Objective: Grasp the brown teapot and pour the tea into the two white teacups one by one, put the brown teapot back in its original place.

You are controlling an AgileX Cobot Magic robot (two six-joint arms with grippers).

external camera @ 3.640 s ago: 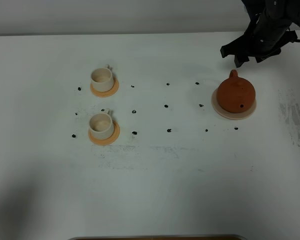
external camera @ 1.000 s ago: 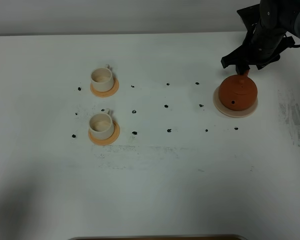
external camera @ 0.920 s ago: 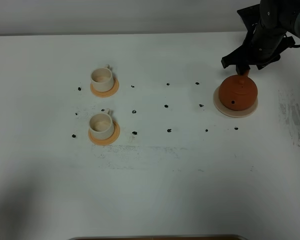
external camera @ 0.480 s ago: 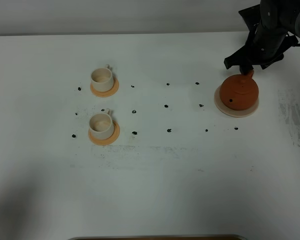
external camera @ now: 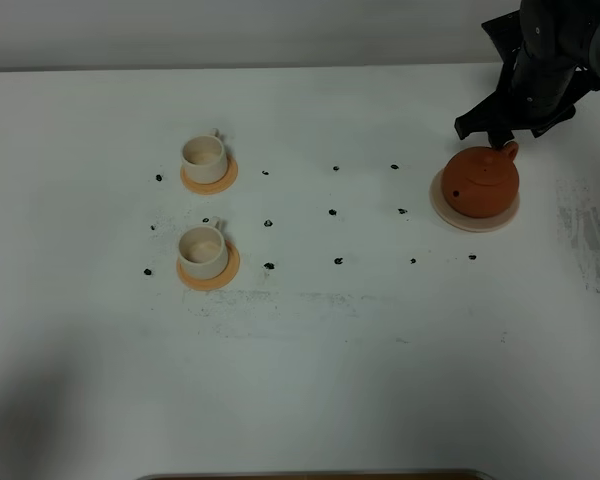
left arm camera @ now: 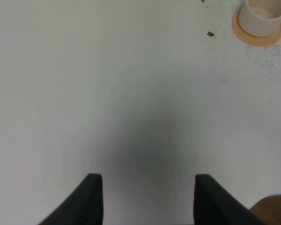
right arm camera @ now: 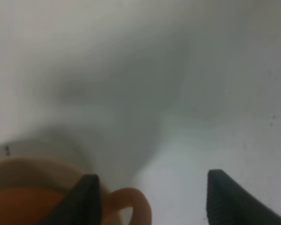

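White tabletop (external camera: pixel 310 380) fills the scene, scuffed in places, with a pale wall behind its far edge. On the left side, the left gripper (left arm camera: pixel 145 201) shows only in its wrist view: it hangs over bare surface with its two dark fingers well apart and nothing between them. In the left half of the tabletop stand two small cups in a line from far to near, the rear teacup (external camera: pixel 203 157) on an orange coaster (external camera: pixel 225 181) and the front teacup (external camera: pixel 202 250) on a second coaster (external camera: pixel 229 268), both upright and apart from each other. Rows of small black marks (external camera: pixel 332 212) dot the middle of the tabletop. Toward the far right corner the brown teapot (external camera: pixel 480 182) sits upright on its cream saucer (external camera: pixel 470 226), its loop handle (external camera: pixel 508 150) turned toward the far edge. The right gripper (external camera: pixel 498 132) hangs just behind the pot; its jaws stand wide, and the wrist view shows the handle lying between the fingers, close beside one of them, not clamped.
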